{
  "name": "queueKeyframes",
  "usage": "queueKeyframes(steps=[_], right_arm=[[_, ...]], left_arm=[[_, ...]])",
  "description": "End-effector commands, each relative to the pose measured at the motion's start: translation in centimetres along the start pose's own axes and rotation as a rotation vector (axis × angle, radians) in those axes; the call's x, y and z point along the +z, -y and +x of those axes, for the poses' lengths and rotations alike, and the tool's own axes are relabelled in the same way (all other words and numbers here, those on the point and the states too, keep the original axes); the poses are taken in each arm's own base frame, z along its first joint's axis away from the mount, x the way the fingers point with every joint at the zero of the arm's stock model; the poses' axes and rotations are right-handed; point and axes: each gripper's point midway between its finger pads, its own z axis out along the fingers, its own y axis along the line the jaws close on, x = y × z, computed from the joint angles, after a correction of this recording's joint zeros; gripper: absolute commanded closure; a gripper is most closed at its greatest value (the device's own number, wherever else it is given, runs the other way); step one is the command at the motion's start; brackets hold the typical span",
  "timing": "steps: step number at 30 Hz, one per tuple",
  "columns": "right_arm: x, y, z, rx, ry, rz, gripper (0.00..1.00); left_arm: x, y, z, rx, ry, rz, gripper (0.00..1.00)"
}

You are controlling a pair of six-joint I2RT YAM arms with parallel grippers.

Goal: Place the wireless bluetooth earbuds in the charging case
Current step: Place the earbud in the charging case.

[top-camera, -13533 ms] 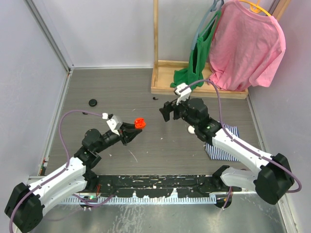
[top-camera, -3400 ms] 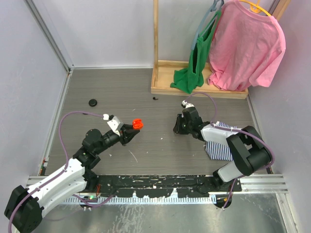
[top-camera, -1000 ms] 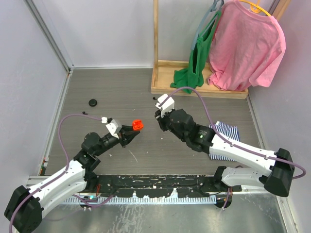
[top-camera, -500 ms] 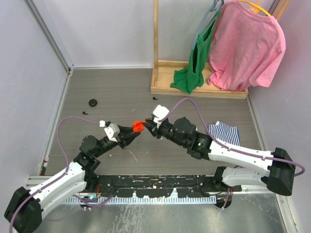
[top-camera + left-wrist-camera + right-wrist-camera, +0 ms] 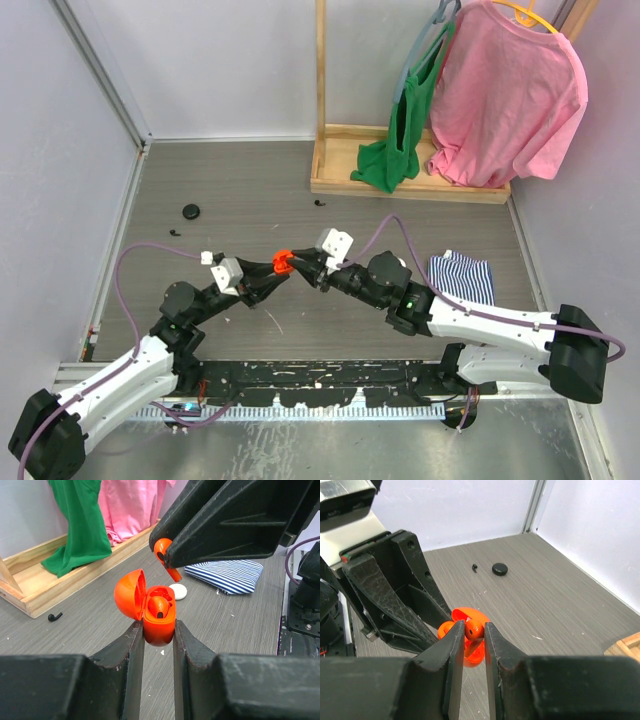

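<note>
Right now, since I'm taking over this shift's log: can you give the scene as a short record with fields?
Left gripper: shut on open red charging case
Right gripper: shut on red earbud, just above the case
Inside case: second red earbud seated; other slot looks free
On table: white round case, striped cloth

The red charging case [image 5: 159, 629] stood upright, gripped in the left claw [image 5: 158, 626], its domed lid tipped open to one side and one red earbud [image 5: 158, 606] seated inside. The second red earbud [image 5: 161, 549] hung just above it, pinched in the right claw [image 5: 472, 628], stem angled downward. A black earbud [image 5: 320, 203] lay on the counter [image 5: 250, 180], well apart.
</note>
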Motion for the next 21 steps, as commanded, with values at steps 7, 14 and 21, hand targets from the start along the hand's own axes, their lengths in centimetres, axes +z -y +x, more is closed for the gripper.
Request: queueKeyframes(steps=[7,14,21], right_arm=[[0.6,-0.2,-2.8,-0.008,0.138,-0.009,0.90],[0.6,-0.5,-2.1,0.009,0.139,-0.018,0.89],[0.6,-0.8,-1.9,0.019,0.143,-0.029,0.89]], left_arm=[[0.2,0.5,-2.3,0.035,0.085,0.022,0.94],[0.1,0.4,-2.5,0.026,0.092,0.017,0.94],[0.1,0.4,-2.7,0.014,0.099,0.010,0.93]])
